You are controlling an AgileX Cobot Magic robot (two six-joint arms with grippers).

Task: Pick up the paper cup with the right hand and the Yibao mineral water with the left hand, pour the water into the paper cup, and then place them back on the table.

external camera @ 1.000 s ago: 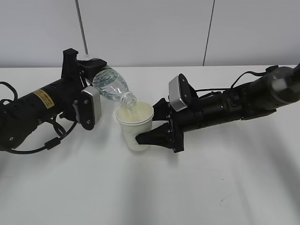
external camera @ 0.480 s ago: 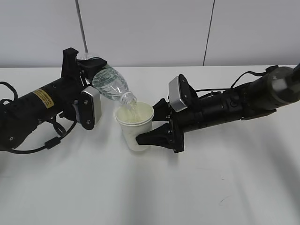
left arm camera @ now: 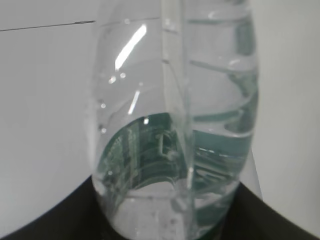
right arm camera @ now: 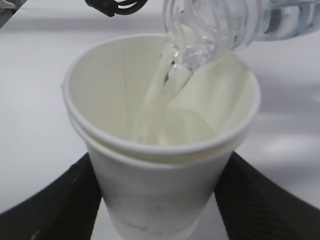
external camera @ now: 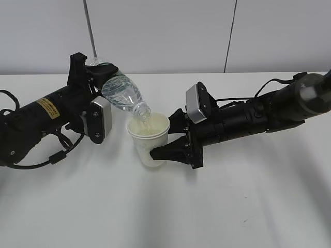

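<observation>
The paper cup [external camera: 149, 139] stands upright near the middle of the tabletop [external camera: 217, 206], gripped low on its wall by the jaws of your right hand [external camera: 166, 144], which close on either side of it; whether its base touches the tabletop or hangs just above cannot be told. Over its rim tilts the Yibao mineral water [external camera: 123, 94], neck down, mouth at the cup's far-left lip, held in the jaws of your left hand [external camera: 95, 82] around its lower body. In the right wrist view a clear stream runs from the bottle mouth [right arm camera: 200, 37] down the cup's inner wall [right arm camera: 150, 100], with water pooling at the bottom. In the left wrist view the bottle [left arm camera: 175, 125] fills the frame, clear with greenish tints. The step in hand appears to be the pour itself. The next move probably calls for you to right the bottle before the cup fills, keeping the mouth over the rim until the stream stops, then lower both to the tabletop well apart and open the jaws.
</observation>
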